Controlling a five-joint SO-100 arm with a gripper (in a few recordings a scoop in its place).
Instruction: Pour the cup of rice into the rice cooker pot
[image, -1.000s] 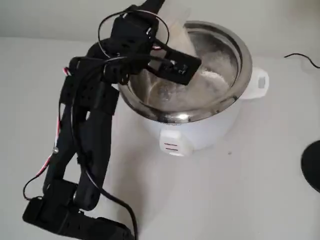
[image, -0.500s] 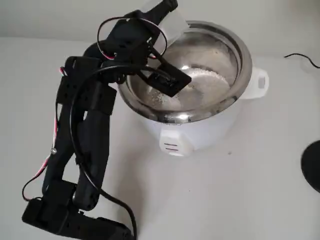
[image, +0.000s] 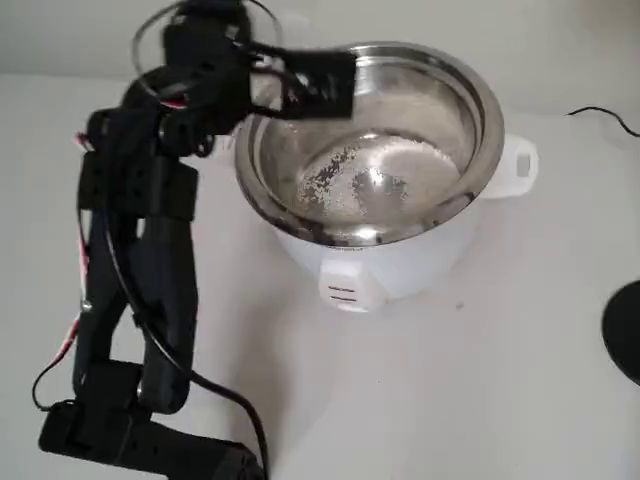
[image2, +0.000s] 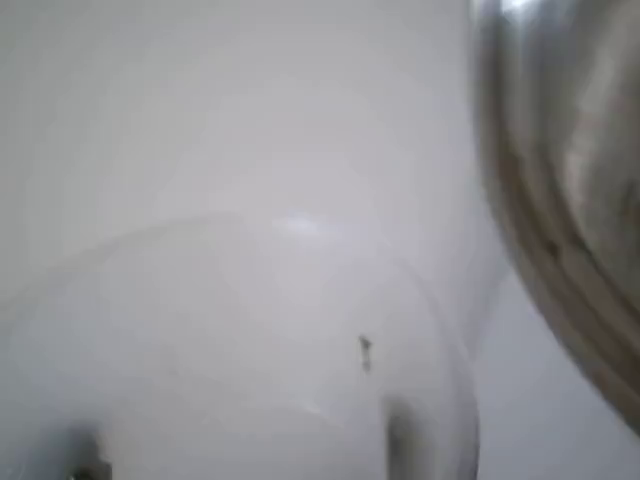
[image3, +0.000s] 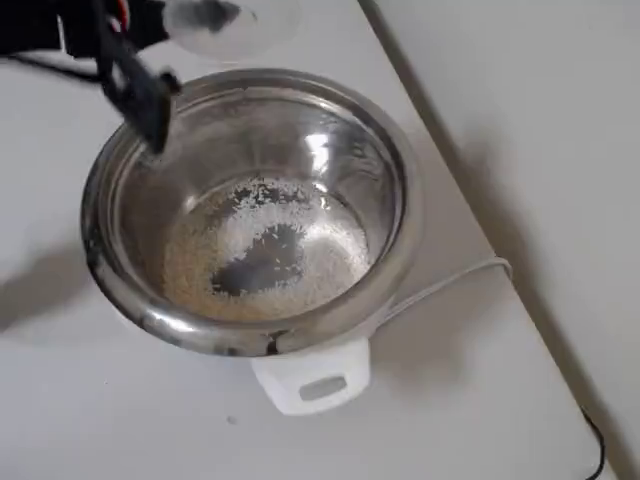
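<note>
Since a second ago the gripper (image: 300, 75) has swung up and back from over the middle of the rice cooker pot (image: 370, 140) to its rear-left rim in the fixed view, and the rice (image: 365, 180) now lies spread over the pot's floor instead of streaming down. In the overhead view the grains (image3: 265, 250) form a thin pale ring around a bare steel patch.

The cup (image3: 232, 20) is clamped between the gripper's fingers; in the overhead view it sits just outside the pot's rim, towards the tabletop's far edge, and looks empty. The wrist view shows its translucent wall (image2: 250, 380) close up, with the pot's rim (image2: 540, 230) curving past on the right; a tiny dark speck clings to the plastic.

Pouring seems finished, so the withdrawal is the step in hand. Next the arm should carry the cup clear of the white cooker body (image: 400, 265), lower it upright onto open tabletop (image: 480, 400) and release it there.
</note>
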